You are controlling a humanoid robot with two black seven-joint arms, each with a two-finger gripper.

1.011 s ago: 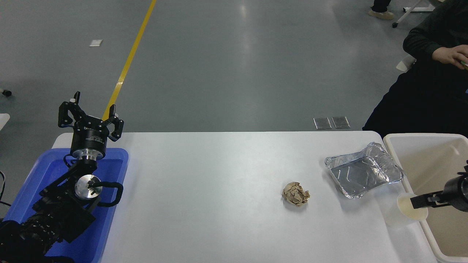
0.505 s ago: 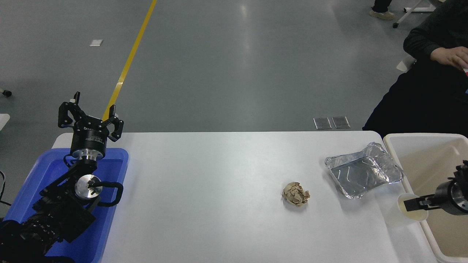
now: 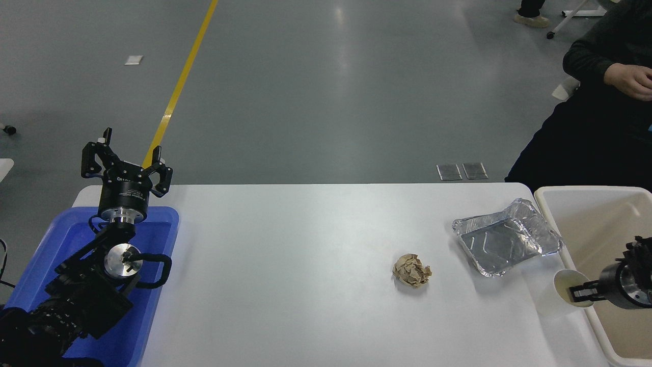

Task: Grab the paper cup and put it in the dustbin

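Observation:
The paper cup is small and white with a cream inside. It stands at the table's right edge, against the dustbin's left rim. My right gripper comes in from the right over the dustbin. Its thin fingers are pinched together on the near right side of the cup's rim. The dustbin is a large cream-white bin with a beige inside, and only part of it is in the picture. My left gripper is parked open at the lower left, over a blue tray.
A crumpled brown paper ball lies on the white table. A silver foil tray sits just left of the dustbin, behind the cup. The blue tray is under the left arm. A person sits at the far right, hand in view.
My right gripper has come down and closed its fingers. The cup has shifted slightly with it and its rim now looks smaller. The person's hand moved.

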